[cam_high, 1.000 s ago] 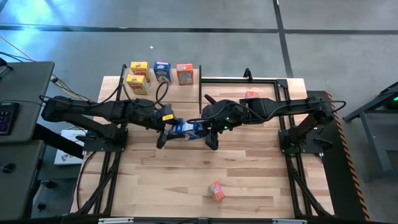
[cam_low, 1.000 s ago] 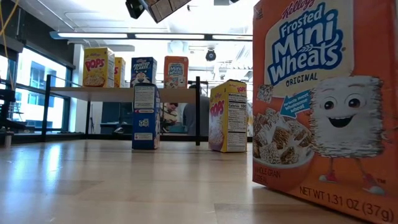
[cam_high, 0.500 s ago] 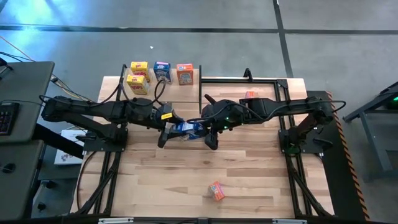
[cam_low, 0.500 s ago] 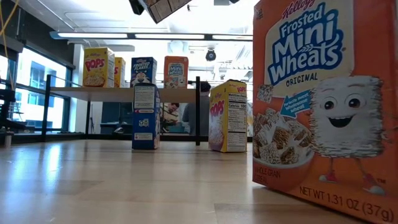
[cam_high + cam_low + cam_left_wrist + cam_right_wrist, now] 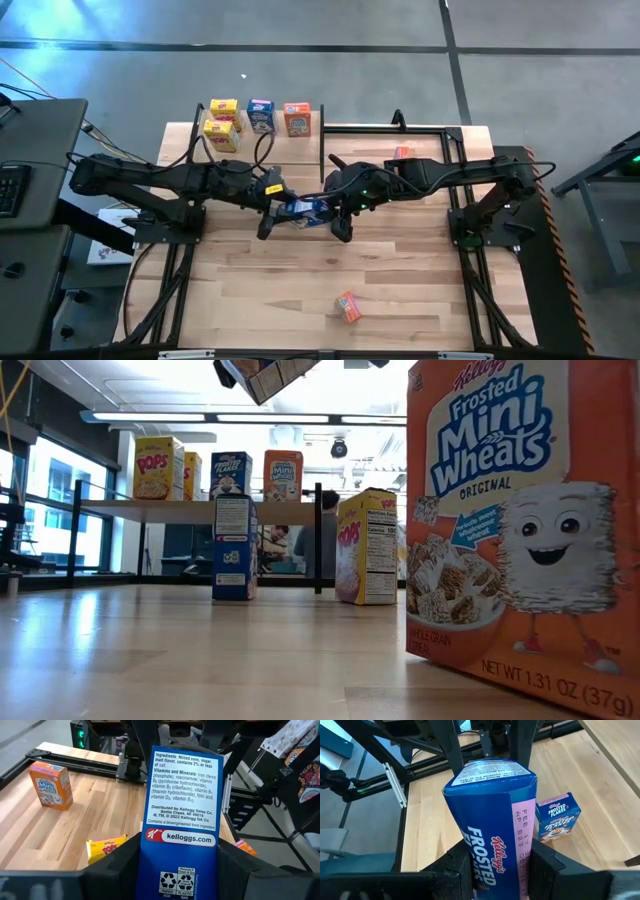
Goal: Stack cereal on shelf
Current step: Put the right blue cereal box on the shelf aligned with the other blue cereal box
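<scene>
Right wrist view showed the right gripper (image 5: pixel 495 865) with its fingers clamped on a blue box (image 5: pixel 492 815) marked "FROSTED" in white with red Kellogg's script, and "FEB 17 2026" stamped along a pink edge strip. Left wrist view showed the left gripper (image 5: pixel 177 865) at the same box's other end, a dark finger (image 5: pixel 117 862) on each side of the narrow panel; whether they pressed the cardboard I cannot tell. That panel read "Ingredients: Milled corn, sugar, malt flavor", "Distributed by Kellogg Sales Co., Battle Creek, MI 49016" and "kelloggs.com".

From above, the blue box hung between both grippers over the middle of the table (image 5: pixel 400 290), in front of the shelf (image 5: pixel 250 140). On the shelf stood two yellow boxes (image 5: pixel 222 128), a blue one (image 5: pixel 261 115) and an orange one (image 5: pixel 297 119). Right of the shelf an orange box (image 5: pixel 403 152) lay near the table's far edge; another orange box (image 5: pixel 348 307) stood well in front, close to the near edge.

At table height that near box (image 5: pixel 520 520) read "Frosted Mini Wheats ORIGINAL" and "NET WT 1.31 OZ (37g)". In front of the shelf stood a blue box (image 5: pixel 235 548) and, to the right of the shelf, a yellow "POPS" box (image 5: pixel 366 547); behind them, a person (image 5: pixel 322 535) showed dimly.
</scene>
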`<state>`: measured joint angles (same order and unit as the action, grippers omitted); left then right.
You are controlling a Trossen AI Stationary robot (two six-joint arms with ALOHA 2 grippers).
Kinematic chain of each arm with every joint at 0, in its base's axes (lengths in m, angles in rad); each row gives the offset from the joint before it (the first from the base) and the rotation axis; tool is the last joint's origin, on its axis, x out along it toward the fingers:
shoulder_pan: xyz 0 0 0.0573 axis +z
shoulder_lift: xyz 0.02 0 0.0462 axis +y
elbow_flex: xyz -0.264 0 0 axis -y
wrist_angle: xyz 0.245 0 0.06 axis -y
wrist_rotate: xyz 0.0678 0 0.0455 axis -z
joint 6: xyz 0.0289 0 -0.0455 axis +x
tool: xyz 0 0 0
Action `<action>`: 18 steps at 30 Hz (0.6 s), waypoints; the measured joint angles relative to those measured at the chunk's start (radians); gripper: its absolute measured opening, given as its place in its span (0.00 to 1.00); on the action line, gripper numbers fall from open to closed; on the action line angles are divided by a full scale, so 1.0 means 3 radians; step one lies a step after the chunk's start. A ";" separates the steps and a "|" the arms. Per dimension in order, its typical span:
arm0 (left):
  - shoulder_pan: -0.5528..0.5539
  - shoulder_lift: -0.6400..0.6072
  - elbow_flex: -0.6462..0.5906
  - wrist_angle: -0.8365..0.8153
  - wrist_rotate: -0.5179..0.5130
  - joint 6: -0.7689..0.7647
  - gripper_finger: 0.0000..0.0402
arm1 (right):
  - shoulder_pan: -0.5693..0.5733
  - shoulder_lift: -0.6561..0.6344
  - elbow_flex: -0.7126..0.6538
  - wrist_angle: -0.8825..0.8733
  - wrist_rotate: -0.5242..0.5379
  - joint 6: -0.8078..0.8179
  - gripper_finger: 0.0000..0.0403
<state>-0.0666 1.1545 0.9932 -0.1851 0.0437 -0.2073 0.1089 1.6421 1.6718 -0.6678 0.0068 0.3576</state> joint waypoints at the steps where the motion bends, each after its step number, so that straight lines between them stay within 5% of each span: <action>1: 0.0000 0.0000 0.0000 0.0006 0.0000 0.0001 0.45 | 0.0000 -0.0001 0.0000 -0.0001 -0.0002 0.0001 0.30; 18: 0.0003 0.0000 0.0000 -0.0007 0.0001 -0.0002 0.45 | -0.0015 -0.0001 0.0000 -0.0003 0.0012 -0.0003 0.31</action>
<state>-0.0658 1.1545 0.9932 -0.1871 0.0441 -0.2081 0.1045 1.6417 1.6718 -0.6685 0.0105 0.3569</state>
